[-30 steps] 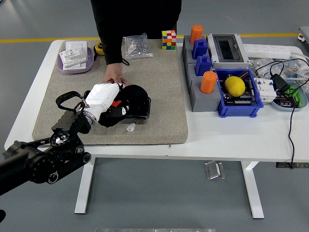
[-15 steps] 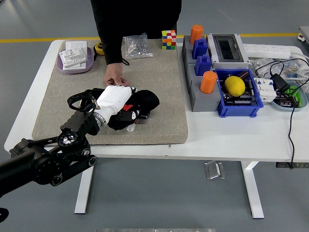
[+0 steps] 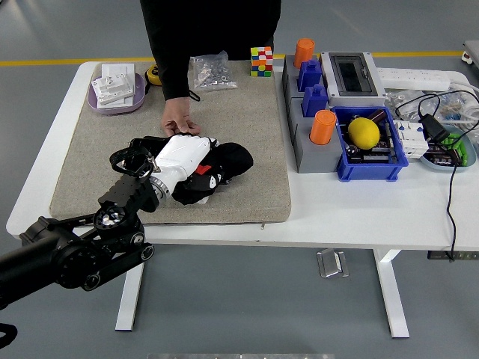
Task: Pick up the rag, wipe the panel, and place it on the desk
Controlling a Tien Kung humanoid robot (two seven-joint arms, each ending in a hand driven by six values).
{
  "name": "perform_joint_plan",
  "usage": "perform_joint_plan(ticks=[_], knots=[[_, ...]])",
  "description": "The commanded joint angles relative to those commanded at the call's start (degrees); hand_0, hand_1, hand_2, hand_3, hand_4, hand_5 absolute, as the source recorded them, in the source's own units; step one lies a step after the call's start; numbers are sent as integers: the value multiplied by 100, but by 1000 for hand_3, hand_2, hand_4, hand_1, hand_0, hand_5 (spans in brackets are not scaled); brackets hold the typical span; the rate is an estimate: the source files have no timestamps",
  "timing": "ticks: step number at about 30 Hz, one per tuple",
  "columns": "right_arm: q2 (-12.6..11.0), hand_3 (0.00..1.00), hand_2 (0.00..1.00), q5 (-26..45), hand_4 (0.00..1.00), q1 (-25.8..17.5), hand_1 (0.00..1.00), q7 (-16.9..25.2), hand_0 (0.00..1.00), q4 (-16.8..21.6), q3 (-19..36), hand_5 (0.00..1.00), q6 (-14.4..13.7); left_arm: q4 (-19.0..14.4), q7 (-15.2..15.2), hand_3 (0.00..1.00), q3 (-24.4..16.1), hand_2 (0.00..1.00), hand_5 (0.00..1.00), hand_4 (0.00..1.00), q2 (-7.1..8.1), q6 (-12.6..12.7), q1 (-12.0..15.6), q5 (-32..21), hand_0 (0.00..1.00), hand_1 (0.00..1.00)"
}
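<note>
- White table [image 3: 352, 209] stands on a grey floor, with a big tan mat [image 3: 247, 142] on top.
- Left hand [image 3: 182, 158], white, comes in from the lower left on a black arm and presses down on the black rag [image 3: 228, 161], its fingers holding it.
- That rag sits bunched up near the middle of the mat, over a dark panel that is mostly hidden.
- Just behind the rag, a person's hand [image 3: 178, 123] touches its back edge with bent fingers.
- Farther right, well apart, a blue bin [image 3: 397, 161] holds a yellow ball [image 3: 364, 132].
</note>
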Motion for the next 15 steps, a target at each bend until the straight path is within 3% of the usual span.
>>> perform_joint_plan(ticks=[15], knots=[[48,597,730,-184,904,-53,728,-30,769,0,252,571,-9,383,135,407,-360,456,2,439,244,-23,132,423,223,132]])
